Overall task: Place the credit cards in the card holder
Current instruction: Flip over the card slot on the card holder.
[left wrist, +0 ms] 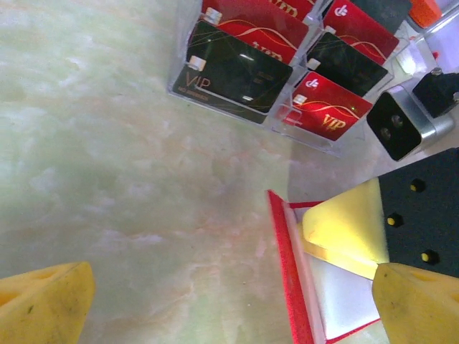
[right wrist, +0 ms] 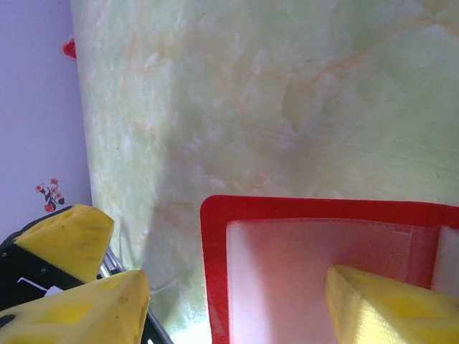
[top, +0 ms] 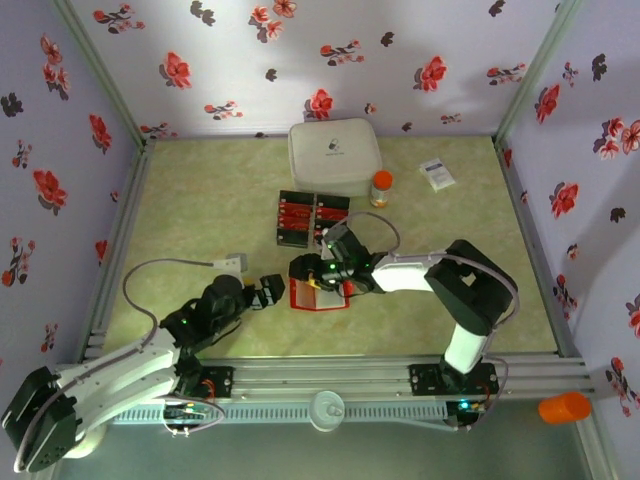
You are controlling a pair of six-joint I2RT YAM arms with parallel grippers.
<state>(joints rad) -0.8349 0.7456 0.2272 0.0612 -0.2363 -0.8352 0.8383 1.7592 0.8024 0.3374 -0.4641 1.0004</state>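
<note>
Down by the near edge: left gripper (top: 272, 292), fingers (left wrist: 43, 304) spread wide with nothing between them, just beside the left edge of the card holder (top: 330, 301). Right on the holder: right gripper (top: 312, 278), jaws apart, one fingertip (right wrist: 387, 308) down on the pale pocket side, no card in it. Holder lying half open on the table (top: 200, 220), left cover tilted up, pale side up, long axis left to right; pocket mouth direction hard to tell. Looks like the holder is pinned, with loading not yet begun. Just beyond it: credit cards (left wrist: 326, 118) standing tilted in a clear rack (left wrist: 176, 72), long edges across the table too. Calls next for a reach to the holder's left edge, probably by the free left gripper, later a pinch on one card's top edge, then a turn to match the pocket.
</note>
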